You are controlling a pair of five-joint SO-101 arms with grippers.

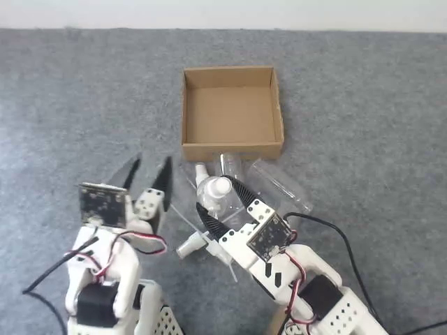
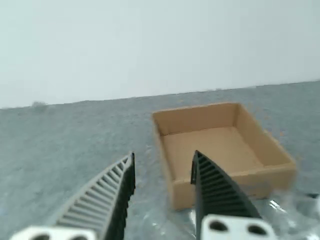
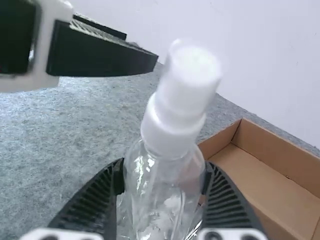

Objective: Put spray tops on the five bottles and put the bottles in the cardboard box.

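The left gripper point(image 1: 152, 162) holds its jaws apart above grey carpet point(image 1: 84, 105). The right gripper point(image 1: 216, 194) has its jaws clamped on a clear plastic bottle with a white spray top point(image 3: 172, 135). The open brown cardboard box point(image 1: 232, 149) sits just beyond the fingertips.
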